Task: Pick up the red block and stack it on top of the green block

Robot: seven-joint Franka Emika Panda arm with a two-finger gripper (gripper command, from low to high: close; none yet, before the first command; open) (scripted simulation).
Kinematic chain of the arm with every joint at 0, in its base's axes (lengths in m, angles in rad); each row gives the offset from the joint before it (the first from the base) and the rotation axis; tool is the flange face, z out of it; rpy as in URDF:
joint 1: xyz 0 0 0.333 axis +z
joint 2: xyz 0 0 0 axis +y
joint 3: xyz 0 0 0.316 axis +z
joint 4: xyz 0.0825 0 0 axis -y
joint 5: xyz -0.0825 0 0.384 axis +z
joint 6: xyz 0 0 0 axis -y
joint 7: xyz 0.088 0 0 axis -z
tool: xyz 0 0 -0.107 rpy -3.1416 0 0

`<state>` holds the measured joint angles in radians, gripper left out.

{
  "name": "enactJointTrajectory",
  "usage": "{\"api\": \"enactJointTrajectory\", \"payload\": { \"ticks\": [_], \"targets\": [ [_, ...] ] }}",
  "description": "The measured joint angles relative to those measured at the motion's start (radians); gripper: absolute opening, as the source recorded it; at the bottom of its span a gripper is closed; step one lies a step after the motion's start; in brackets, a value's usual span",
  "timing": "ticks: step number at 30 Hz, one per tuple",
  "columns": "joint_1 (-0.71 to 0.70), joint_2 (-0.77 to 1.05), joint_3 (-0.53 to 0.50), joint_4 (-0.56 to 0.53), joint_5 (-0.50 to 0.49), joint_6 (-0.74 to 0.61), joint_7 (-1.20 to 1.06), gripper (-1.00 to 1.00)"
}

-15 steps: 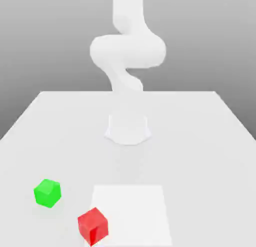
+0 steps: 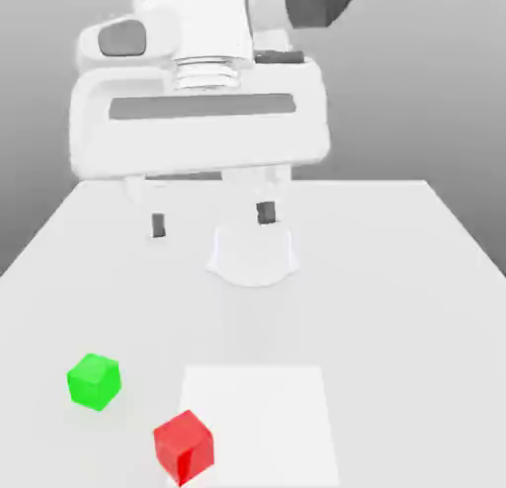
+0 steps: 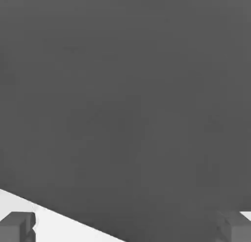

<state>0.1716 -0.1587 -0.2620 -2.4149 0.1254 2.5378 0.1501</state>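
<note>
Fingers [image 2: 158,225] are spread wide apart with nothing between them, hanging up high over the far middle of the desk [image 2: 415,279] in the exterior view. Midpoint of the gripper [image 2: 211,219] sits around 12 o'clock from the blocks. Red block [image 2: 184,446] is down at about 6 o'clock in that view, sitting on the desk with most of it on a paler square patch [image 2: 267,417]. Green block [image 2: 94,381] is near it, up toward 10 o'clock from the red one, not touching it. Both are well apart from the hand.

Hand view: dark grey backdrop mostly, a sliver of pale desk [image 3: 59,225] at one corner, and both fingertips [image 3: 17,226] poking in at the edge, clearly separated.

What could go wrong, my guess: the red block sits rotated relative to the desk edges, so if the fingers come down without matching that angle they'd catch corners and spin or shove it. It's also close to the green one, so a sloppy descent could bump green off its spot.

Hard to make out: the arm is cut off at the frame edge in the exterior view, and the hand body covers part of the far desk and the round base [image 2: 253,259].
</note>
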Motion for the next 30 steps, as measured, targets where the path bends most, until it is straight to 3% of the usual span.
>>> {"api": "enactJointTrajectory", "payload": {
  "ticks": [10, 14, 15, 22, 30],
  "targets": [
    [-0.045, 0.353, -0.012, -0.064, 0.017, 0.143, -0.321, 0.0],
    [-0.088, 0.496, 0.041, -0.047, 0.084, 0.25, -0.393, 0.0],
    [-0.101, 0.532, 0.059, -0.041, 0.105, 0.278, -0.409, -1.0],
    [-0.106, 0.54, 0.064, -0.04, 0.108, 0.282, -0.413, -1.0],
    [-0.088, 0.315, -0.063, -0.111, -0.037, 0.137, -0.233, -1.0]
  ]
}}
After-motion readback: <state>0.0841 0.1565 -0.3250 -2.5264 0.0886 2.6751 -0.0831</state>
